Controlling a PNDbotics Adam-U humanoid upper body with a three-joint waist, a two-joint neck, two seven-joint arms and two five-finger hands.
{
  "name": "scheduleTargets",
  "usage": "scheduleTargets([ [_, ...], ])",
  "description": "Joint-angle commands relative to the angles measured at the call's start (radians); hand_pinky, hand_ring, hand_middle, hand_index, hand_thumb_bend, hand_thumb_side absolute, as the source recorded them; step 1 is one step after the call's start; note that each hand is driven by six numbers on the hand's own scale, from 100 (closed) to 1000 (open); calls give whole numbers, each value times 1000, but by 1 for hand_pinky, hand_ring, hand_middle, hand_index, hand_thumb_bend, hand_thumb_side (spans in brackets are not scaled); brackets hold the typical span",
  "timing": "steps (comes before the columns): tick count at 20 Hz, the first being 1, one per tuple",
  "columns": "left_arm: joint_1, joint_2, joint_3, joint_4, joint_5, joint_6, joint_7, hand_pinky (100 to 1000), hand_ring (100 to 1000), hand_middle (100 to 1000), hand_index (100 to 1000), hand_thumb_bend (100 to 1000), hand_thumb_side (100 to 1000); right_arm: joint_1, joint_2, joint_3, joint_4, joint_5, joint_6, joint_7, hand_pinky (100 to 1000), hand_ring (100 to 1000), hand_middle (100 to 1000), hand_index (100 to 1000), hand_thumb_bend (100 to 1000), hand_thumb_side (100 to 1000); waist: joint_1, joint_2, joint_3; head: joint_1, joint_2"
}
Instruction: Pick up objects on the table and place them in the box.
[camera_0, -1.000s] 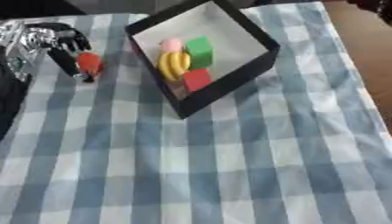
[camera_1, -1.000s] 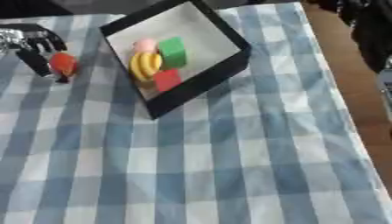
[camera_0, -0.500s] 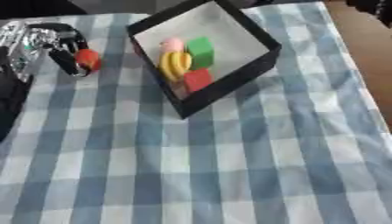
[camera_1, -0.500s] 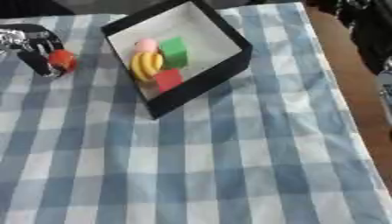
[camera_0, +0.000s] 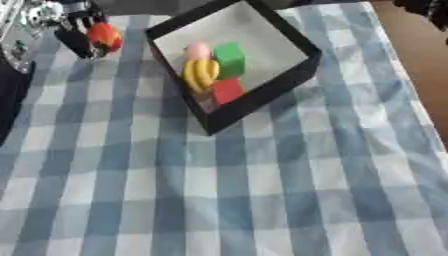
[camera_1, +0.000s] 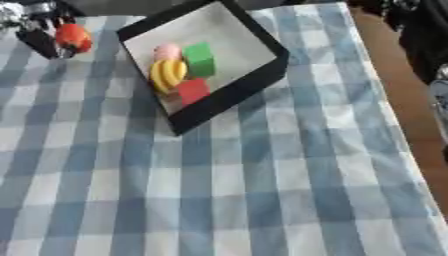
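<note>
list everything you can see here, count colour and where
box: one, black with a pale floor, upper middle of the table
banana: one, yellow, inside the box
green block: one, inside the box, right of the banana
red block: one, inside the box, nearest the front wall
pink object: one, small and rounded, inside the box behind the banana
orange-red object: one, held at the upper left, outside the box
tablecloth: one, blue and white check, covering the table
left hand: one, black and silver, upper left, fingers curled round the orange-red object
right hand: at the upper right edge

Box (camera_0: 262, 95) on the tablecloth (camera_0: 262, 190) — blocks inside, hand (camera_0: 74, 30) left.
</note>
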Motion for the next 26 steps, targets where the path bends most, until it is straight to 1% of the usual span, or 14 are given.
scheduleTargets([
  [1, -48, 12, -23, -93, 19, -18, -10, 763, 770, 721, 698, 216, 100, -15, -25, -14, -12, -8, -4, -4, 920, 769, 746, 739, 100, 689, -10, -34, 0, -4, -3],
  [6, -92, -43, -51, -168, 32, -29, -19, 751, 760, 712, 696, 224, 100, -16, -25, -15, -12, -12, -5, -5, 919, 769, 746, 739, 100, 686, -10, -38, -4, -1, -6],
  [10, -115, -111, -60, -174, 26, -20, 24, 740, 749, 704, 699, 252, 100, -22, -19, -16, -13, -17, -5, -8, 919, 770, 747, 739, 100, 685, -10, -39, -11, 8, -10],
  [11, -117, -128, -61, -166, 24, -18, 36, 739, 748, 702, 699, 254, 100, -24, -17, -15, -13, -19, -5, -9, 919, 770, 747, 739, 100, 684, -10, -39, -13, 10, -10],
  [12, -118, -144, -59, -155, 24, -15, 49, 730, 742, 696, 699, 290, 100, -26, -16, -15, -13, -20, -4, -10, 919, 770, 747, 740, 100, 682, -11, -39, -16, 12, -12],
  [15, -115, -184, -53, -104, 15, -3, 97, 726, 740, 695, 702, 305, 100, -35, -11, -15, -15, -23, -4, -15, 919, 771, 747, 740, 100, 676, -12, -37, -27, 24, -19],
  [17, -114, -205, -46, -60, -6, 4, 118, 729, 742, 698, 703, 318, 115, -42, -8, -15, -16, -26, -4, -18, 919, 771, 747, 740, 100, 674, -14, -35, -35, 29, -25],
  [21, -110, -248, -12, 19, -43, 11, 148, 725, 741, 697, 695, 346, 144, -52, 0, -12, -18, -30, -1, -20, 919, 770, 747, 739, 100, 681, -14, -27, -49, 30, -27],
  [25, -106, -269, 7, 76, -72, 7, 165, 729, 746, 703, 705, 416, 202, -55, 6, -9, -17, -28, 3, -16, 919, 769, 746, 739, 100, 687, -11, -22, -53, 31, -28],
  [26, -104, -271, 8, 85, -77, 4, 162, 738, 756, 715, 733, 474, 237, -54, 6, -8, -17, -27, 4, -16, 919, 769, 746, 739, 100, 688, -11, -21, -53, 31, -27],
])
